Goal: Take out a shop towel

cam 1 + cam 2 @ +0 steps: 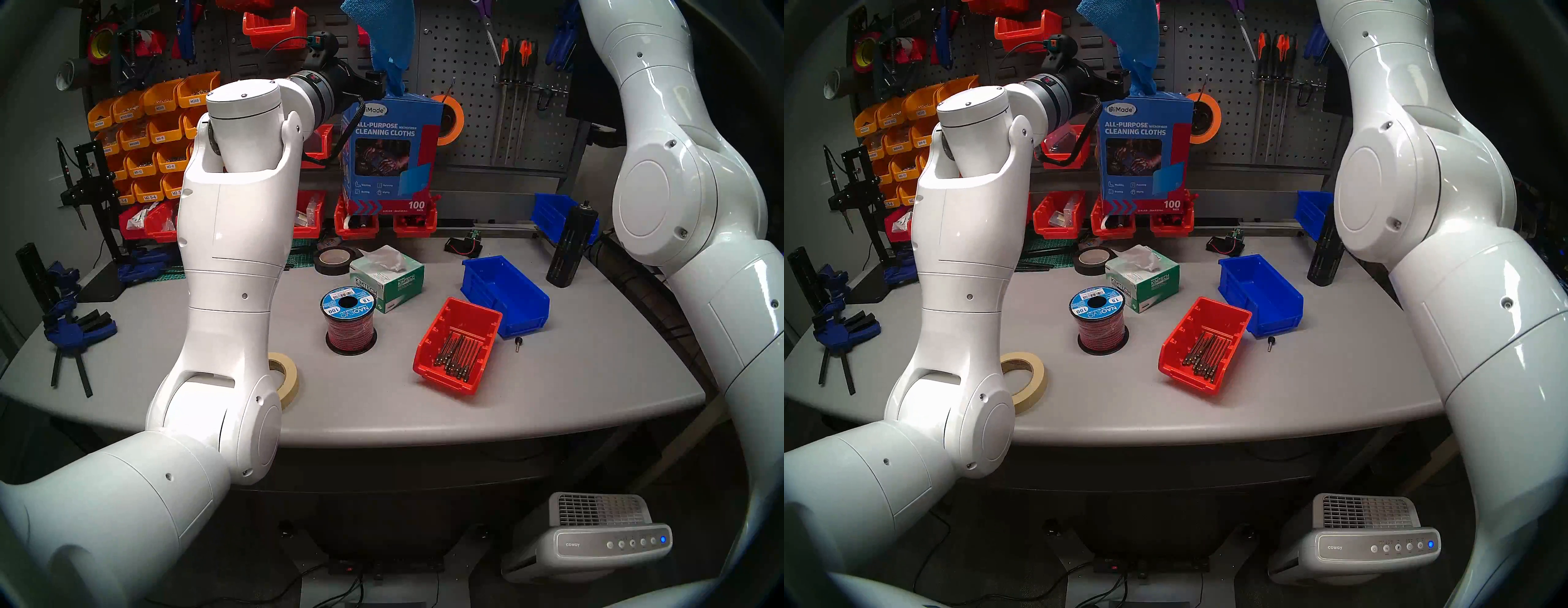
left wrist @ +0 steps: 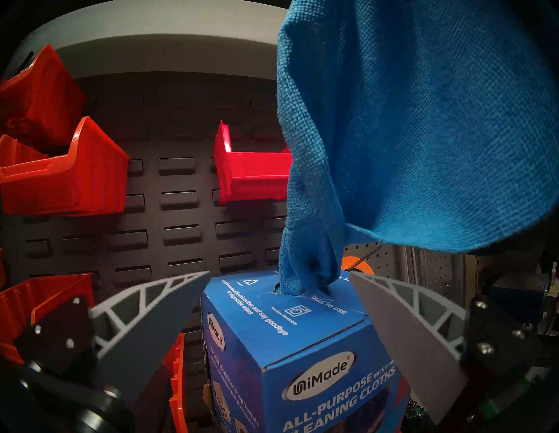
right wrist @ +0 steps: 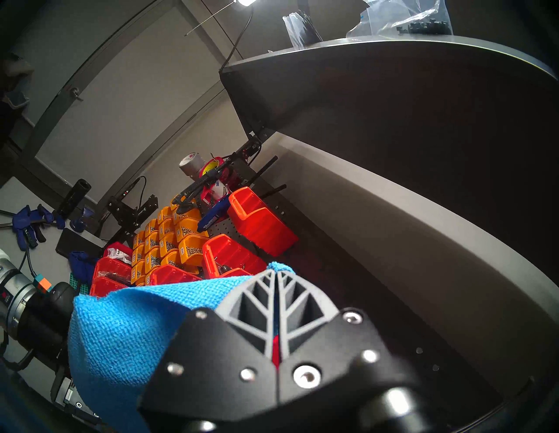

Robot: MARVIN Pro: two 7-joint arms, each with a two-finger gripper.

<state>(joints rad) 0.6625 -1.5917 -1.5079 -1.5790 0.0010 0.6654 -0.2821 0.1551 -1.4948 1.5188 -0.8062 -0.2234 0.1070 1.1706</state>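
The bright-blue shop towel (image 1: 388, 38) rises from the slot in the top of the blue cleaning-cloths box (image 1: 390, 157), which stands against the pegboard. Its lower end is still bunched in the slot (image 2: 305, 272). My right gripper (image 3: 276, 270) is shut on the towel's upper part (image 3: 127, 326) and is above the top edge of the head views. My left gripper (image 2: 279, 273) is open, with one finger on each side of the box top (image 2: 302, 347), level with the slot. It also shows in the head view (image 1: 382, 84). I cannot tell whether its fingers touch the box.
Red wall bins (image 2: 251, 169) hang just behind the box. On the table below lie a Kimtech tissue box (image 1: 388, 278), a wire spool (image 1: 350, 320), a red bin of bits (image 1: 458, 344), a blue bin (image 1: 505, 293) and a masking tape roll (image 1: 286, 373).
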